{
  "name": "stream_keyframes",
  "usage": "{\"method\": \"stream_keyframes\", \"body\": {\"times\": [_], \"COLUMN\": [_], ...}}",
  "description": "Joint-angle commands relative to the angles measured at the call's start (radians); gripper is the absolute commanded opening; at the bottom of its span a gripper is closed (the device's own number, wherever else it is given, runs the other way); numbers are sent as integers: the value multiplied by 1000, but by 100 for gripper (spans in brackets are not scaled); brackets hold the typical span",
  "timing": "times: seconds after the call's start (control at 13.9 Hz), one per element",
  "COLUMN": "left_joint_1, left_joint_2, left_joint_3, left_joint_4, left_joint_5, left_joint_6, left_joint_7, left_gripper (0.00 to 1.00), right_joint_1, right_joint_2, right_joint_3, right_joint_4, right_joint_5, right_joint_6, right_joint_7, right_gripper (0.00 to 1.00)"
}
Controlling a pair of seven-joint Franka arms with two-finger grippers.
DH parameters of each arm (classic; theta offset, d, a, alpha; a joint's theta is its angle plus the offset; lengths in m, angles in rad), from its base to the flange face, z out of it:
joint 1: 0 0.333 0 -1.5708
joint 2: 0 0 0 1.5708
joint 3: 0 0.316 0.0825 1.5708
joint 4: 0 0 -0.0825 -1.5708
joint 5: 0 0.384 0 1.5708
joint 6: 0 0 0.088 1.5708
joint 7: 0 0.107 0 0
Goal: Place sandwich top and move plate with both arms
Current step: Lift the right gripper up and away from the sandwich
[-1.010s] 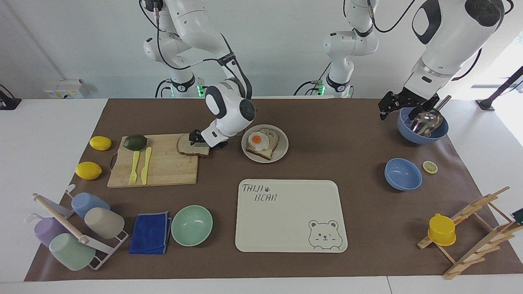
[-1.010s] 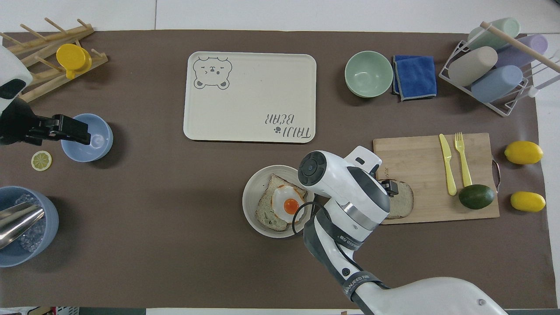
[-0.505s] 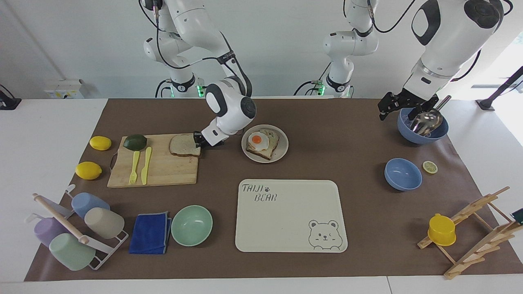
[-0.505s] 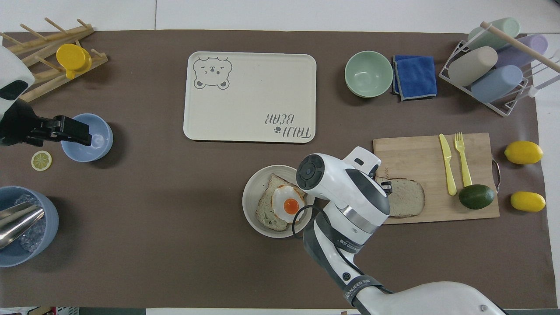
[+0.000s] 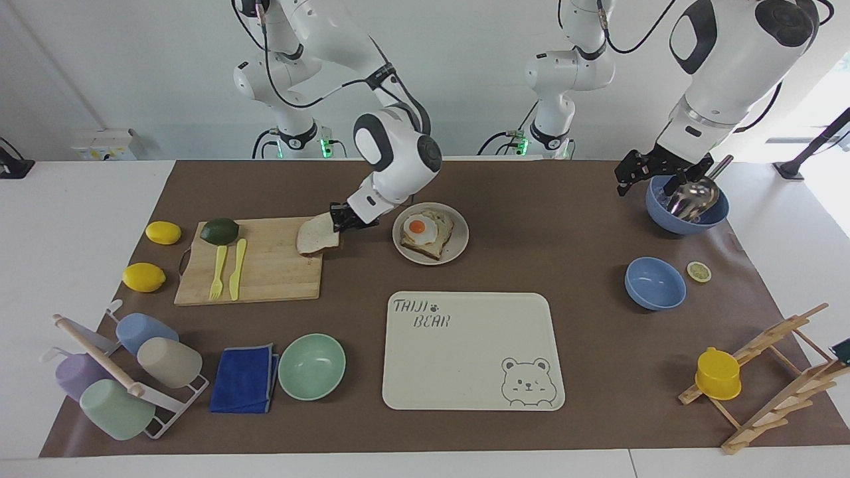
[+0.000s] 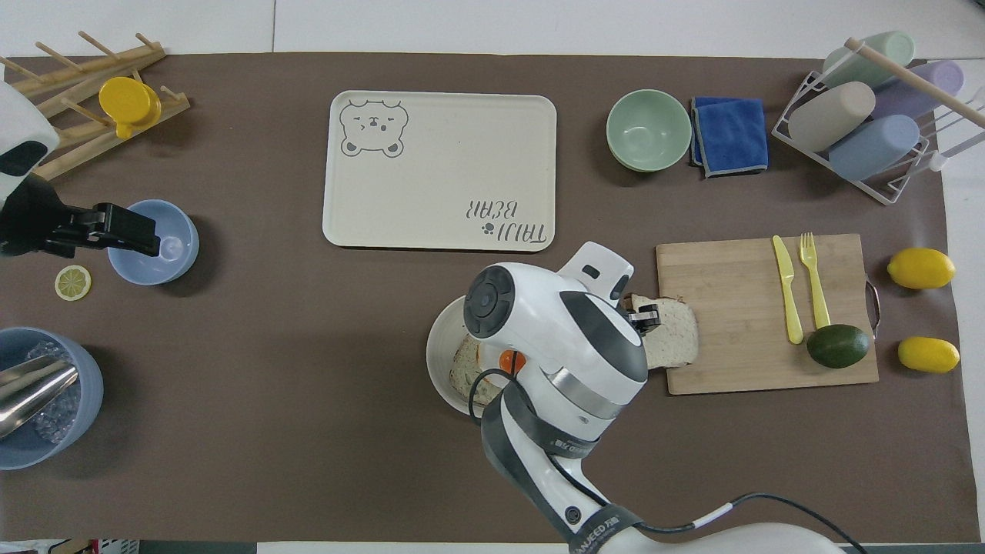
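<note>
The sandwich top is gripped at one edge by the right tool, which is clenched on the slice's end nearest the plate. The slice hangs tilted from the tool over the corner of the bamboo cutting board, and it appears to be clear of the wood. An edge grip seems to have been chosen so that the broad face stays free to be laid flat onto the egg-topped slice.

Relative to the right tool, the sandwich top extends away toward the cutting board, while the plate and its fried egg lie just beside the tool toward the left arm's end of the counter. The cream bear-printed tray lies farther from the robots than the tool.

The left tool is held waiting high above the small empty blue bowl; whether it is released or clenched cannot be told.
</note>
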State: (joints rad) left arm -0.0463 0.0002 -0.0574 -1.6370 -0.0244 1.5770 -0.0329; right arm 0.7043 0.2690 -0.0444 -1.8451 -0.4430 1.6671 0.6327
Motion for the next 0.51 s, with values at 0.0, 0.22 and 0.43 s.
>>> {"method": "stream_keyframes", "body": {"times": [0.0,0.22,0.43], "left_joint_1": [6,9,11], "left_joint_2": [-14,-25,-43], "left_joint_3": [-5,-5,-2], "left_joint_4": [-20,-53,-93], "left_joint_5": [12,11,5], "left_joint_6": [14,47,87], "left_joint_7": [-4,-4,-2], "left_gripper": [100,100,100], "right_joint_1": [-3,47,64], "right_joint_2": [111,136,136], "right_joint_3": [89,101,104], "right_joint_4": [263,308,262], "right_joint_5": [93,150,153], "right_joint_6": [-66,23,86], "right_joint_7": [-13,51,82], "right_gripper": [0,0,0]}}
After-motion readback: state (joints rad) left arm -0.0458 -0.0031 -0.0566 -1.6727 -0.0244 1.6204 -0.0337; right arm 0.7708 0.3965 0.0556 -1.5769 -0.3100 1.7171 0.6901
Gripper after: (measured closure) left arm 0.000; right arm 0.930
